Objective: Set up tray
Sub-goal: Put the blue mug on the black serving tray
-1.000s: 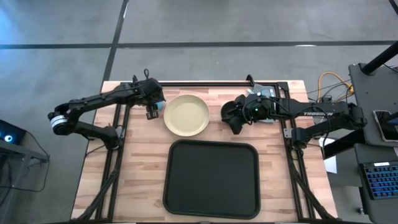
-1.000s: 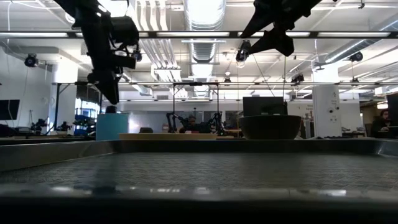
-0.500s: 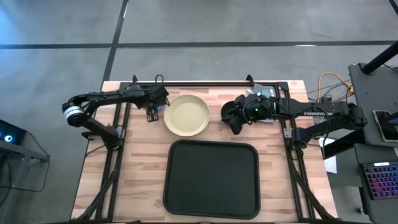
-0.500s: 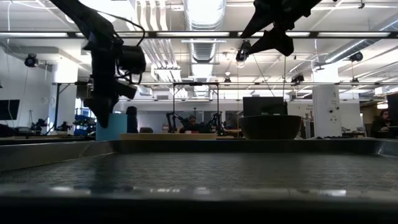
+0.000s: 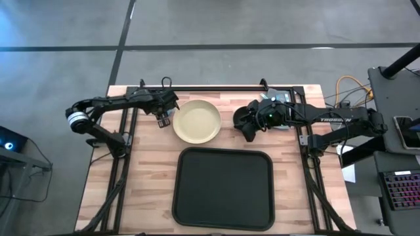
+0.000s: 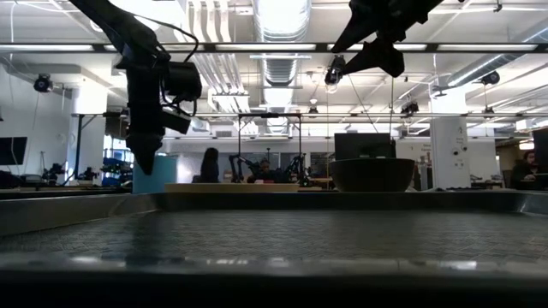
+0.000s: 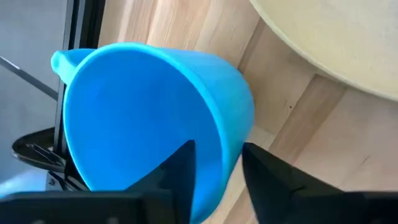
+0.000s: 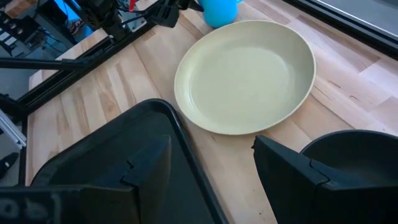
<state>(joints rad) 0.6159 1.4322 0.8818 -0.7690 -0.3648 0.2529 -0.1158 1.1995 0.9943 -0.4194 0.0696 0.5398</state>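
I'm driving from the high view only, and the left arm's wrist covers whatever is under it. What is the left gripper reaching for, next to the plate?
Observer: A blue cup. The left wrist view shows it standing on the wood just off the plate's rim.
Operator: Is the left gripper on it yet?
Observer: The left gripper straddles the cup's wall, with one finger inside the rim and the other outside. The jaws look open, not pinched.
Operator: How high is the right gripper over the bowl?
Observer: In the low view it hangs well above the black bowl, clear of it. The right gripper is open and empty.
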